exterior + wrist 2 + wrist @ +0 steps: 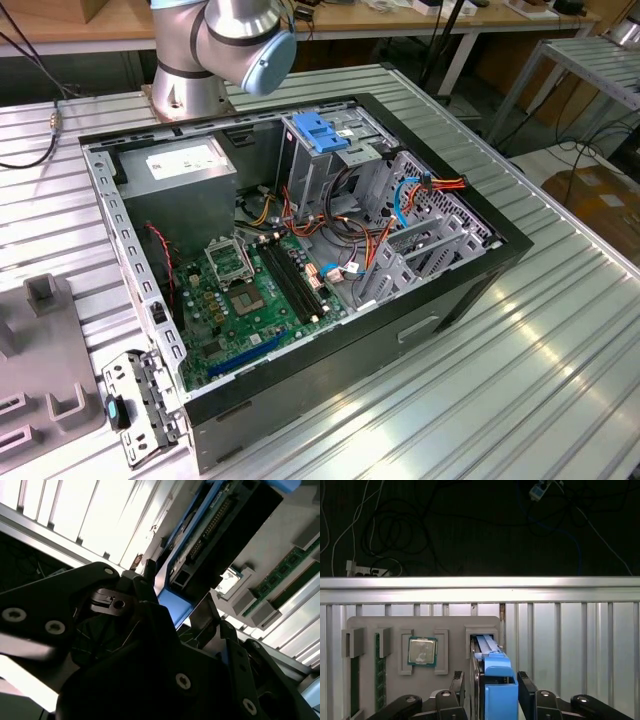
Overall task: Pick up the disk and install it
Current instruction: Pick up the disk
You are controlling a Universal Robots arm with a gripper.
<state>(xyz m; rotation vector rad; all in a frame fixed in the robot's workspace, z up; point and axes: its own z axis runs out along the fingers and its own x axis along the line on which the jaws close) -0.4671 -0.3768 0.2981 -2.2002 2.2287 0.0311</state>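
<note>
In the first wrist view the disk (492, 672) stands on edge in a slot of a grey holder plate (455, 625), a blue rail along its near side. My gripper (494, 690) is part open around it, with one black finger (461, 686) beside each flat side. The second wrist view shows the disk (210, 530) from close up, with its connector edge and blue rail (175, 605) running down between the black gripper links. In the exterior view stands the open computer case (440, 300), with its grey drive cage (320, 165) at the far side.
The holder plate also carries a processor chip (422, 651) and memory sticks (380, 670). Beyond it runs the table's aluminium edge (480, 590), with cables on the dark floor. In the case are a power-supply box (185, 165), a motherboard (250, 290) and loose wires. The arm's base (190, 70) stands behind the case.
</note>
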